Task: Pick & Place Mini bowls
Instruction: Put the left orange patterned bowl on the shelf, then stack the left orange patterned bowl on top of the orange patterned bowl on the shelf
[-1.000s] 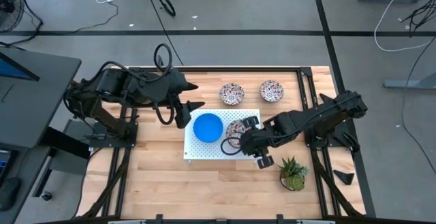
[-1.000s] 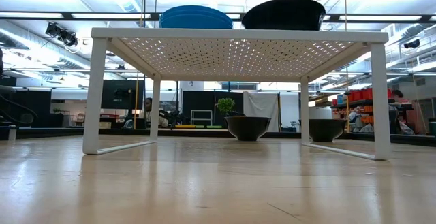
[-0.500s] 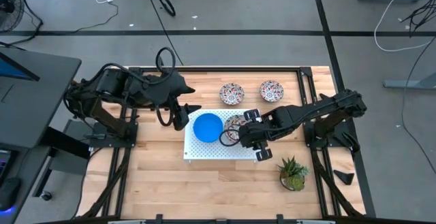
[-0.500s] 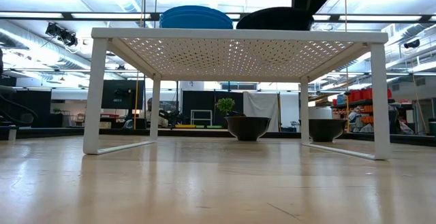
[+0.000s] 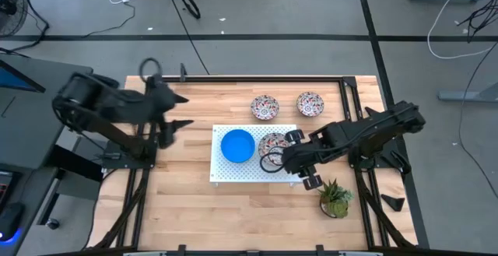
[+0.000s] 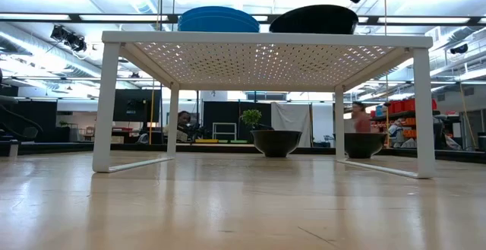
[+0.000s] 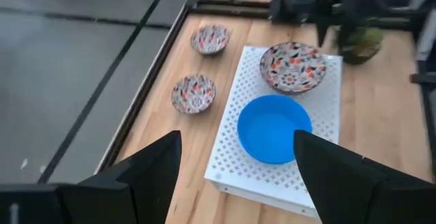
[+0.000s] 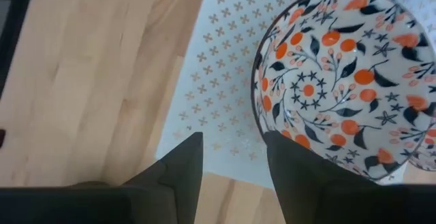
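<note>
On the white perforated board stand a blue mini bowl and a floral mini bowl, each on its base. Two more floral bowls sit on the table behind the board. My right gripper hovers open above the board's right part, beside the floral bowl, with nothing between its fingers. My left gripper hangs open in the air to the left of the board, looking over the bowls.
A small green potted plant stands near the table's right front, close to my right arm. The board is raised on legs, with open room beneath it. Bare wood lies in front of the board and to its left.
My left gripper has drawn back toward the table's left edge, away from the board, staying open. My right gripper has barely moved and still hovers beside the floral bowl. The floral bowl stays on the board.
</note>
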